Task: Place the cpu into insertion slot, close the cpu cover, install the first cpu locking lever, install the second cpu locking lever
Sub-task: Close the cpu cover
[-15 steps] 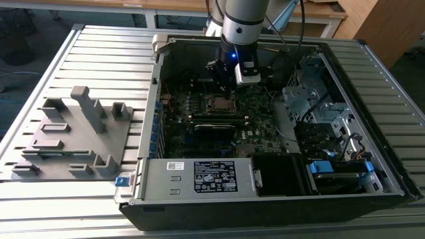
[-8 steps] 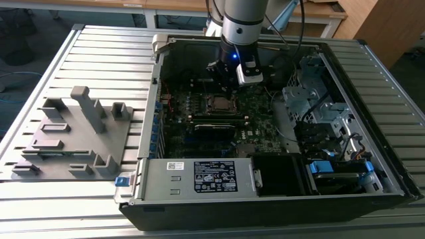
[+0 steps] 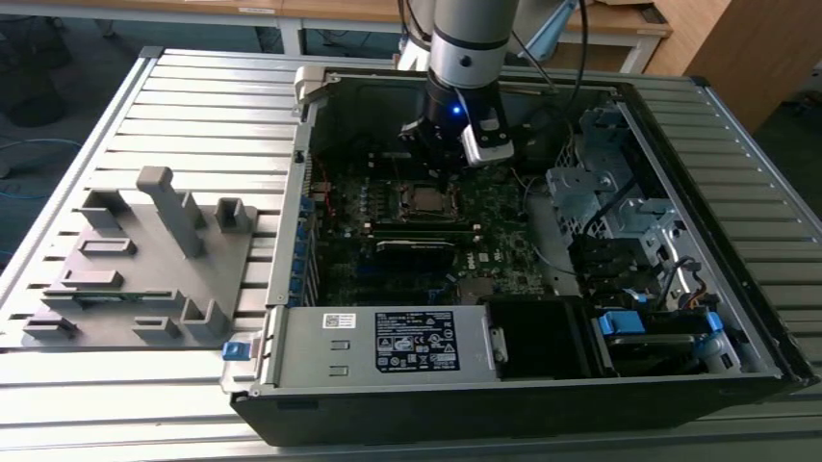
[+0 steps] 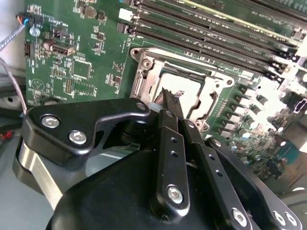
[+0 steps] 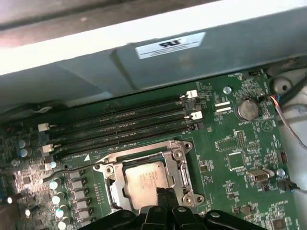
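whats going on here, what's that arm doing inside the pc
A robot arm is reaching into an open computer case and working at the motherboard's insertion slot. The cpu already sits in the slot, with the cpu cover lying down around it. The end effector, fingers shut, hangs right at the cpu's face. I can't tell whether the locking levers are latched.

The fine print on the power supply label (image 3: 415, 340) can't be read, but the case sticker (image 5: 170, 44) shows a UR mark.

A slatted metal table (image 3: 206, 106) carries an open computer case (image 3: 488, 409) and grey fixture (image 3: 141, 289).
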`<action>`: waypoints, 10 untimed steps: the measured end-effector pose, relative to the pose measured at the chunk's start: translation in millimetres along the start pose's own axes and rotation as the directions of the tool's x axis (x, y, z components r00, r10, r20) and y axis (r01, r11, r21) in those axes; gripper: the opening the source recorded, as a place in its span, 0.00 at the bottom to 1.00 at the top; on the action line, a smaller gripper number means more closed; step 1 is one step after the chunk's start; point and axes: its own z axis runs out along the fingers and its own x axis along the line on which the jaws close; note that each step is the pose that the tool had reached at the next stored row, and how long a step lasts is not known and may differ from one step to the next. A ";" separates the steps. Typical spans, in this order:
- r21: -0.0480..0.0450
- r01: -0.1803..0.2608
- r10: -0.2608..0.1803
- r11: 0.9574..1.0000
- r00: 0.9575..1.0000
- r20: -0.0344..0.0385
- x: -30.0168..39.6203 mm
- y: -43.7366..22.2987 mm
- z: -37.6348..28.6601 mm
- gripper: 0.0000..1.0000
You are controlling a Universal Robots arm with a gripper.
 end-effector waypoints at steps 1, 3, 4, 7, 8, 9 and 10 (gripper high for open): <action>-0.001 0.014 -0.014 1.000 1.000 0.000 0.0 0.0 0.2 0.10; -0.003 0.041 -0.041 0.999 0.999 0.000 0.0 0.0 0.4 0.10; -0.004 0.054 -0.054 0.999 0.999 0.000 0.0 0.0 0.4 0.10; -0.007 0.095 -0.095 0.995 0.995 -0.001 0.0 0.1 0.9 0.10; -0.008 0.110 -0.110 0.994 0.994 -0.001 0.0 0.0 1.0 0.10; -0.009 0.123 -0.123 0.992 0.992 -0.001 0.0 0.0 1.1 0.10; -0.010 0.137 -0.137 0.991 0.991 -0.001 0.0 0.0 1.3 0.10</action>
